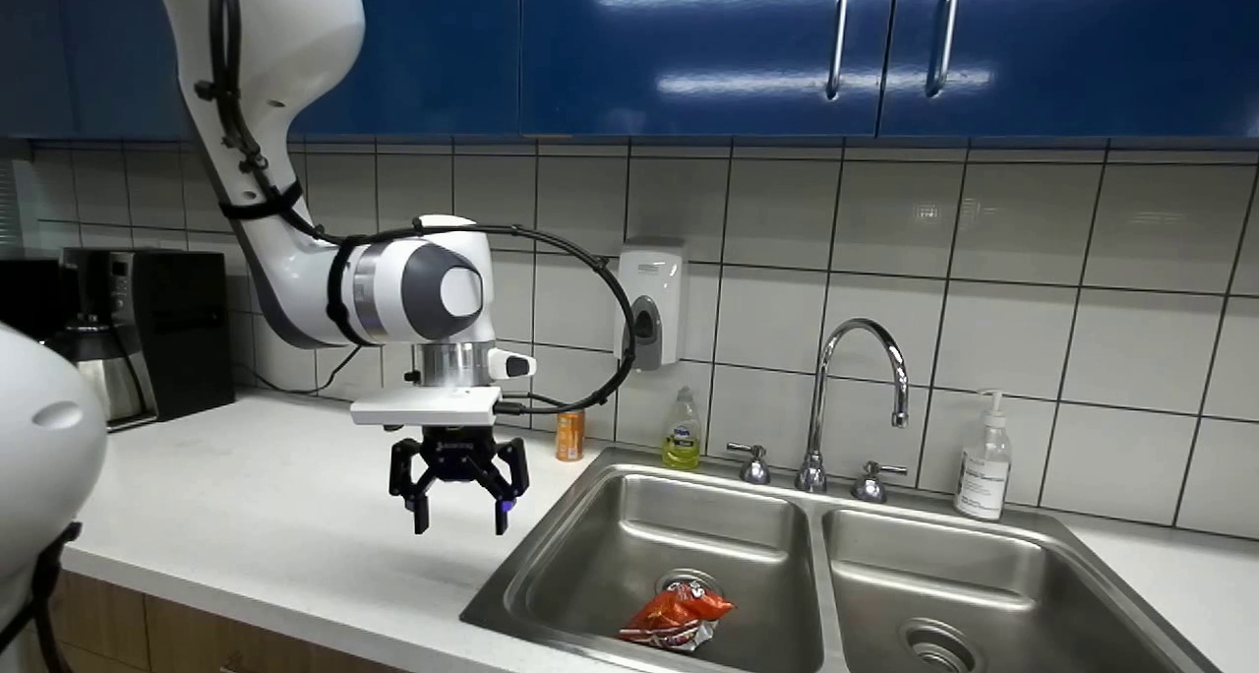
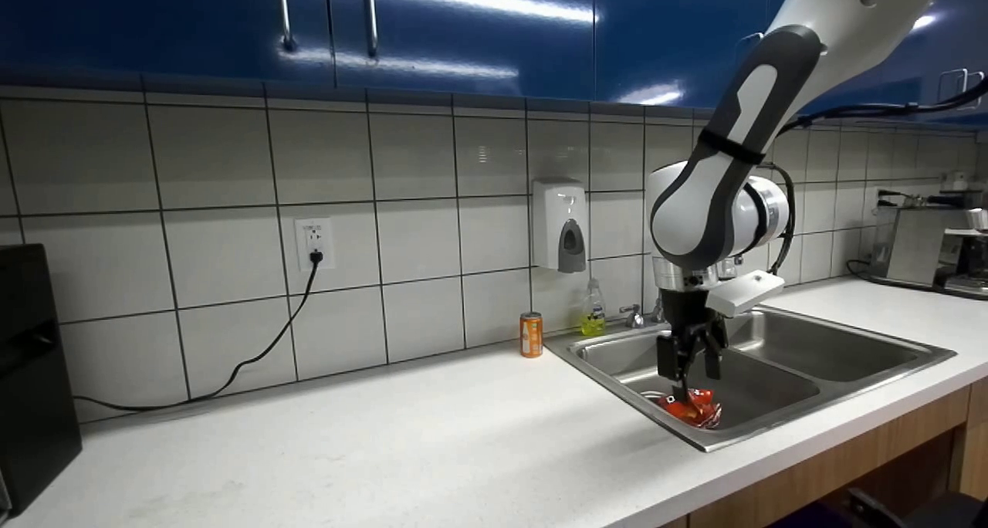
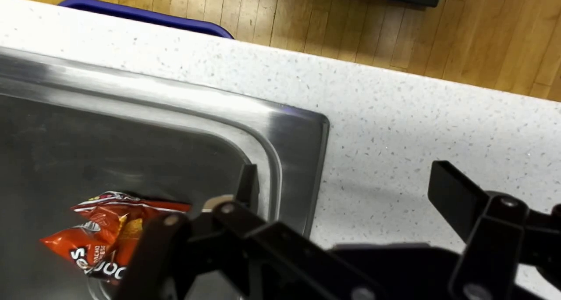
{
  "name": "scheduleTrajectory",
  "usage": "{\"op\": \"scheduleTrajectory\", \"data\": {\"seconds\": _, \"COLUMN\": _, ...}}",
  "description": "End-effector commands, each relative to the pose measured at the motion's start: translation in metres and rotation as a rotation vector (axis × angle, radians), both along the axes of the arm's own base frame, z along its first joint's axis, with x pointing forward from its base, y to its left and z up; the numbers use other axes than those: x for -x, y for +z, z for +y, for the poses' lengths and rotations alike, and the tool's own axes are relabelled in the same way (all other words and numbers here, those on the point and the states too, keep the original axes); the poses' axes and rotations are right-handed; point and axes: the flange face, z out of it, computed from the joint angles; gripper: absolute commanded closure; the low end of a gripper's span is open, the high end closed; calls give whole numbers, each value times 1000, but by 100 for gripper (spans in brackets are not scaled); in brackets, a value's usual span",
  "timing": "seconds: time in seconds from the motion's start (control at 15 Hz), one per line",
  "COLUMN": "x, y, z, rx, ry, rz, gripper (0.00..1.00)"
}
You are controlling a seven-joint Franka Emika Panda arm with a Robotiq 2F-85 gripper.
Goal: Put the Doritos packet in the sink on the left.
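Observation:
The Doritos packet (image 1: 679, 614) is a crumpled red bag. It lies on the floor of the left basin of the steel sink (image 1: 762, 580), by the drain. It also shows in an exterior view (image 2: 696, 412) and at the lower left of the wrist view (image 3: 98, 241), partly hidden by a finger linkage. My gripper (image 1: 461, 527) is open and empty, pointing down above the white counter beside the sink's left edge. In the wrist view the counter and the sink rim show between its fingers (image 3: 344, 173). In an exterior view the gripper (image 2: 697, 381) overlaps the packet in the picture.
An orange can (image 1: 569, 436) and a yellow-green soap bottle (image 1: 682, 435) stand behind the sink's left edge. The faucet (image 1: 818, 397) rises at the back middle. A pump bottle (image 1: 984, 471) stands at the right. A soap dispenser (image 1: 651, 304) hangs on the wall. Blue cabinets (image 1: 689, 53) are above.

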Motion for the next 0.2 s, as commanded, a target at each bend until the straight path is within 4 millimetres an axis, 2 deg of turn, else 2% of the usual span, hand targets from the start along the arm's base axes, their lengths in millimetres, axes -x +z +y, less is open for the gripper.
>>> {"op": "scheduleTrajectory", "data": {"seconds": 0.0, "x": 0, "y": 0, "z": 0, "rx": 0, "ry": 0, "rz": 1, "gripper": 0}}
{"op": "scheduleTrajectory", "data": {"seconds": 0.13, "x": 0, "y": 0, "z": 0, "rx": 0, "ry": 0, "rz": 1, "gripper": 0}}
